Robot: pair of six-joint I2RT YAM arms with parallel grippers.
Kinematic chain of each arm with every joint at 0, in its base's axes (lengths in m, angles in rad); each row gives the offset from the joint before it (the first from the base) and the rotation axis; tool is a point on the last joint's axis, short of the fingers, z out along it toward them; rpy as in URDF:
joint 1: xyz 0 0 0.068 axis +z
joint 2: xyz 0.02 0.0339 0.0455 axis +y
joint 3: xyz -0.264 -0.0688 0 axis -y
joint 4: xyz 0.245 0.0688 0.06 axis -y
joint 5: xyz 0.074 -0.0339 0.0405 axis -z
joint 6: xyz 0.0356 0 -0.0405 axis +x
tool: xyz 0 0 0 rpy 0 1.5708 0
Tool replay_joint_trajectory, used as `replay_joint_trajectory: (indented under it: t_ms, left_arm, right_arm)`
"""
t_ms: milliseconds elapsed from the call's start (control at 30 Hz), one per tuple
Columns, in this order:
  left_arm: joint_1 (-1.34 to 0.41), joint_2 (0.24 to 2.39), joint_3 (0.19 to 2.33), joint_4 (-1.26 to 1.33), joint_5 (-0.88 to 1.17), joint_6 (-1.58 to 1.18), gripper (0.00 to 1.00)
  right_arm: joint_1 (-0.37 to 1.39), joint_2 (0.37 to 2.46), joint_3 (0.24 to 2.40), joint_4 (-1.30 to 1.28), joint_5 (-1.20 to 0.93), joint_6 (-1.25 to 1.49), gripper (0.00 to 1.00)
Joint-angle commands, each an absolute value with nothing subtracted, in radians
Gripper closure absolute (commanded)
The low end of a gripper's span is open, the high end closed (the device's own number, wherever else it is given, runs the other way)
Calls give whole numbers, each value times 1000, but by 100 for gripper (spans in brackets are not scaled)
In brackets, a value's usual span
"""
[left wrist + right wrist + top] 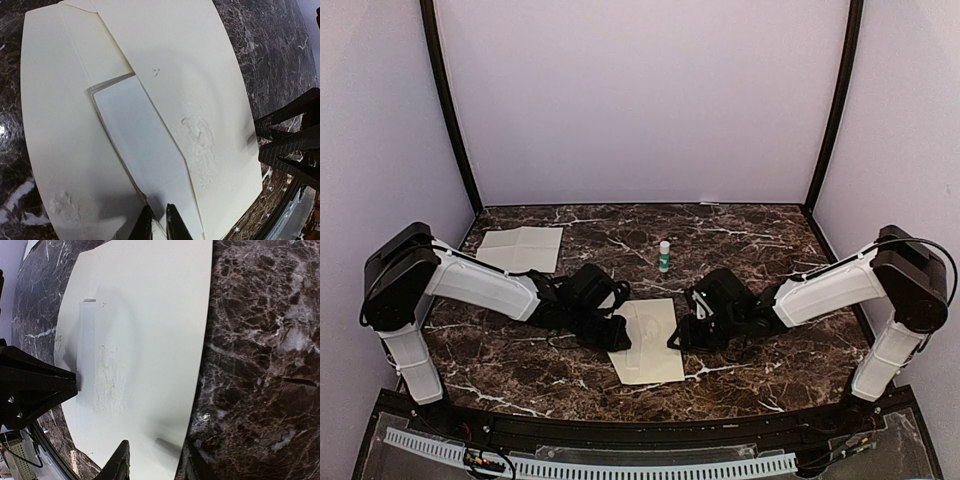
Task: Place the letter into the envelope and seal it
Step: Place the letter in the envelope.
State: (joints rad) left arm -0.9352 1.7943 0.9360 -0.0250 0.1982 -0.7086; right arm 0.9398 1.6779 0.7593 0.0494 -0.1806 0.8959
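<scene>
The cream envelope [650, 352] lies flat at the table's middle, between my two grippers. In the left wrist view the folded white letter [145, 145] runs down to my left gripper [159, 223], whose jaws stand almost together at the letter's edge. The right wrist view shows that gripper [35, 387] touching the letter [87, 345] from the left. My right gripper [155, 463] is open and straddles the envelope's [150, 315] right edge, one finger over the paper and one over the marble. Another white sheet [522, 248] lies unfolded at the back left, away from both grippers.
A small glue stick [664, 256] with a green base stands upright behind the envelope, near the table's middle. The marble tabletop [770, 235] is walled in by lilac panels at the back and sides. The two arms reach inward from the near corners.
</scene>
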Motion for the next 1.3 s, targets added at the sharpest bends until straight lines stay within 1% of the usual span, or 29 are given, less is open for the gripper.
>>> replay_joint_trajectory:
  t_ms: [0, 367, 1267]
  left_arm:
    - [-940, 1806, 958, -44, 205, -694, 91]
    - [-940, 1827, 960, -27, 222, -698, 95]
    - [-944, 1889, 954, 71, 286, -732, 96]
  right_arm:
    - [953, 1697, 776, 61, -188, 893, 68]
    - [954, 1710, 784, 62, -195, 891, 69]
    - [966, 1732, 810, 54, -204, 888, 71]
